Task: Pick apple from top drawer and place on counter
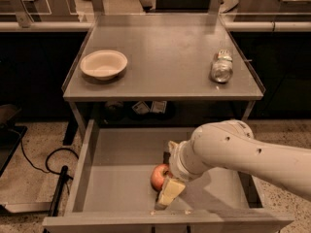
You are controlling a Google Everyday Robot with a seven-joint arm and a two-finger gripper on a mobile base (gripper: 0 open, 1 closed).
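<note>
The apple is small and red-orange. It lies on the bare bottom of the open top drawer, near the middle front. My gripper reaches down into the drawer from the right, and its pale fingers stand on either side of the apple, one behind and one in front. The white arm hides part of the apple and the back of the gripper. The counter is the grey tabletop above the drawer.
A white bowl sits at the counter's left. A crushed can lies at its right. Cables and a black stand lie on the floor left of the drawer. Small items sit on a shelf under the counter.
</note>
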